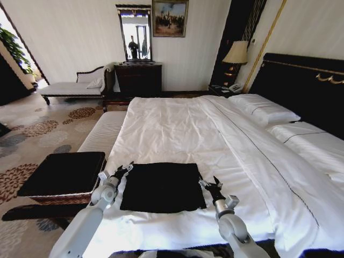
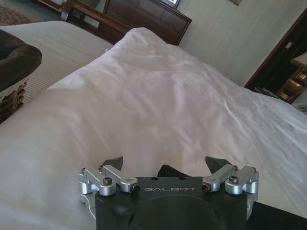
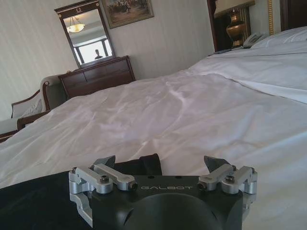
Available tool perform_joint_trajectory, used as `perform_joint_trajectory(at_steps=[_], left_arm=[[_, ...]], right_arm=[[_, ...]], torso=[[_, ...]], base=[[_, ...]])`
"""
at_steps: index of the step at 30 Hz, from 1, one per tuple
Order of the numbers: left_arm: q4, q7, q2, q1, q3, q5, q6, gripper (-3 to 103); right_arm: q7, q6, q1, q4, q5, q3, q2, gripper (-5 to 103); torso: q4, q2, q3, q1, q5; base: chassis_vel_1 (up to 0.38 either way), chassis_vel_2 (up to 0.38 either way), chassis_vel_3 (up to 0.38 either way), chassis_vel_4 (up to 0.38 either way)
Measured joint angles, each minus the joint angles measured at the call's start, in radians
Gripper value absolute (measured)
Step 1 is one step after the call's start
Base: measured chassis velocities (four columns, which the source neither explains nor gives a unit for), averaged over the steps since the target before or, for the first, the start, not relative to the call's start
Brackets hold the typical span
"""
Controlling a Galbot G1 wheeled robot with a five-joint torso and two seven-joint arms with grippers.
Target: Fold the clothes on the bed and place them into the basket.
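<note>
Shirt: the black T-shirt (image 1: 163, 186) lies folded into a flat, roughly square shape on the near part of the bed, no lettering showing on its upper face.

Bed: the bed (image 1: 177, 129) with white sheets runs from the near edge to the far wall, white pillows (image 1: 264, 109) at the far right against the black headboard (image 1: 306, 86) (gold trim along its top).

Basket: the wicker basket (image 1: 63, 177) with its black fabric top stands on the near end of the bench at the left of the bed, near the shirt's left side but apart from it.

Left gripper: the left gripper (image 1: 122, 172) sits just at the shirt's far left corner, fingers spread apart and holding nothing; in the left wrist view the two fingertips (image 2: 113, 163) stand wide over the white sheet, with a dark bit of fabric (image 2: 169, 171) between them, close to the gripper body.

Right gripper: the right gripper (image 1: 211, 185) is just beside the shirt's right edge, fingers likewise spread and empty; in the right wrist view the shirt (image 3: 43, 196) lies below and to one side of it.

Bench: a long white-striped bench (image 1: 102, 133) runs along the bed's left side, under and beyond the basket.

Far wall: a dark dresser (image 1: 138, 78) under a mirror (image 1: 134, 33), a pale chaise longue (image 1: 75, 86) to its left.
</note>
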Motion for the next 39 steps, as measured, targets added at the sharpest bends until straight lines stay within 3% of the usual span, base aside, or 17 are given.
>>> perform_joint_trajectory(at_steps=[6,10,12,15,18,21,24,32,39], left_arm=[[0.03,0.017,-0.001,-0.009,0.015,-0.023,0.013,95],[0.058,0.028,-0.01,-0.029,0.037,-0.019,0.014,82],[0.063,0.029,-0.011,-0.033,0.039,-0.017,0.014,82],[0.081,0.03,-0.016,-0.043,0.04,-0.019,0.014,66],[0.089,0.037,-0.015,-0.046,0.04,-0.019,0.014,61],[0.098,0.043,-0.016,-0.05,0.04,-0.018,0.014,44],[0.1,0.046,-0.019,-0.049,0.04,-0.018,0.014,39],[0.111,0.053,-0.046,-0.049,0.045,0.005,0.01,6],[0.107,0.047,-0.045,-0.049,0.041,0.008,0.004,0]], right_arm=[[0.006,-0.004,0.004,0.001,0.004,-0.003,-0.002,100],[0.016,-0.015,0.015,0.005,0.015,-0.007,-0.003,100],[0.017,-0.017,0.016,0.005,0.016,-0.008,-0.003,100],[0.02,-0.02,0.017,0.006,0.019,-0.008,-0.004,100],[0.02,-0.02,0.015,0.006,0.018,-0.007,-0.004,100],[0.02,-0.02,0.013,0.006,0.017,-0.009,-0.001,100],[0.022,-0.021,0.012,0.006,0.017,-0.01,0.001,100],[0.029,-0.025,0.013,0.01,0.026,-0.01,0.0,100],[0.031,-0.025,0.015,0.012,0.028,-0.01,-0.001,100]], torso=[[0.0,0.0,0.0,0.0,0.0],[-0.0002,0.0,0.0,0.0,0.0],[-0.0002,0.0,0.0,0.0,0.0],[-0.0002,0.0,0.0,0.0,0.0],[-0.0001,0.0,0.0,0.0,0.0],[-0.0002,0.0,0.0,0.0,0.0],[-0.0002,0.0,0.0,0.0,0.0],[-0.0002,0.0,0.0,0.0,-0.0001],[-0.0003,0.0,0.0,0.0,0.0]], base=[[0.0,0.0,0.0,0.0],[0.0,0.0,0.0,0.0],[0.0,0.0,0.0,0.0],[0.0,0.0,0.0,0.0],[0.0,0.0,0.0,0.0],[0.0,0.0,0.0,0.0],[0.0,0.0,0.0,0.0],[0.0,0.0,0.0,0.0],[0.0,0.0,0.0,0.0]])
